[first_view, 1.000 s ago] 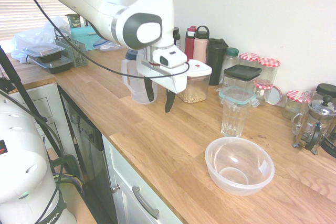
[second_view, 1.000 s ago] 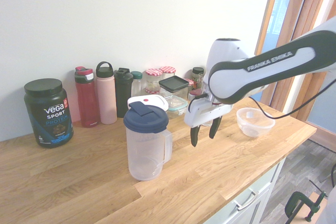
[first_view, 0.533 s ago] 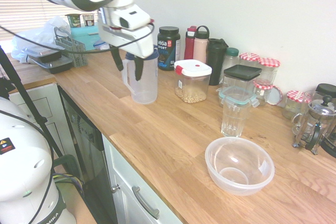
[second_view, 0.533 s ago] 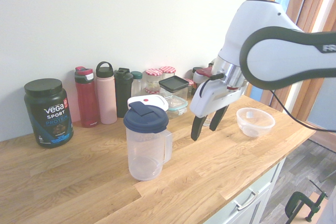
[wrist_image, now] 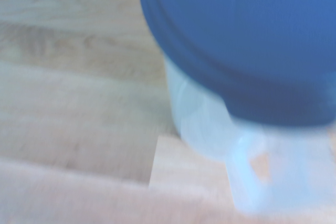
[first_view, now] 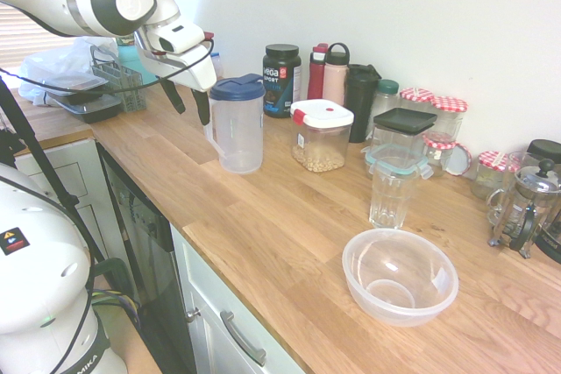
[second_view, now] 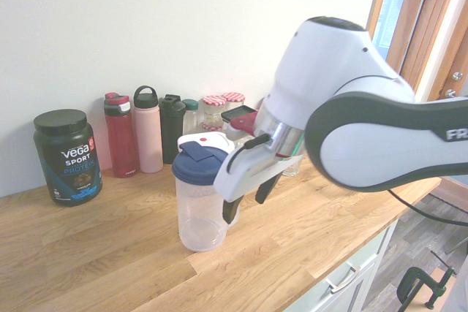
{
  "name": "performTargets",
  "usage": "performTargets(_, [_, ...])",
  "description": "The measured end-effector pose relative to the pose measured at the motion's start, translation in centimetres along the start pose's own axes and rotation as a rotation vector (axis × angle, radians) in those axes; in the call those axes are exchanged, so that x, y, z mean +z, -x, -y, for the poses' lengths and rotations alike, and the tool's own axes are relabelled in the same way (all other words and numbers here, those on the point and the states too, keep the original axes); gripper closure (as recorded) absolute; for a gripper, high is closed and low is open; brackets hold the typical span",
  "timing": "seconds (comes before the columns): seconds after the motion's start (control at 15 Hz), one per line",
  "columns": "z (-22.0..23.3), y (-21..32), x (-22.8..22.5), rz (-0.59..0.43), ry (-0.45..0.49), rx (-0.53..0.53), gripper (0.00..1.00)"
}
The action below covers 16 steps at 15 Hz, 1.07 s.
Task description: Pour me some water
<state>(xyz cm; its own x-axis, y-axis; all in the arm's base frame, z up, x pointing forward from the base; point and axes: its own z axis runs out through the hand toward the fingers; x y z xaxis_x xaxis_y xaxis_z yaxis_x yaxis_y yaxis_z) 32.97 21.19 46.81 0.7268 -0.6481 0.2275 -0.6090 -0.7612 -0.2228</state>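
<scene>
1 clear plastic pitcher (first_view: 237,124) with a dark blue lid (first_view: 237,88) stands upright on the wooden counter (first_view: 280,234), left of the row of bottles and jars. the hand (first_view: 188,101) hovers just beside it on its handle side, fingers spread wide and holding nothing, pointing steeply down; that placing looks meant for taking the handle (second_view: 232,206). an empty drinking glass (first_view: 390,192) waits well apart to the right, with a clear plastic bowl (first_view: 401,276) nearer the counter's front edge. the wrist view shows the lid, blurred, close below.
</scene>
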Motion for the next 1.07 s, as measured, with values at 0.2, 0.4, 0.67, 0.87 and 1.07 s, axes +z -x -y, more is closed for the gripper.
performTargets(0.2, [1.1, -1.7, 1.8, -0.01, 0.012, 0.015, 1.0])
performTargets(0.4, [1.2, -2.5, 1.9, -0.014, 0.001, 0.019, 1.0])
performTargets(0.67, [1.1, -3.1, 2.3, -0.014, 0.0, 0.023, 1.0])
performTargets(0.87, [1.2, -3.1, 2.9, -0.011, 0.003, 0.025, 1.0])
performTargets(1.07, [1.5, -2.9, 3.1, -0.009, 0.004, 0.017, 1.0])
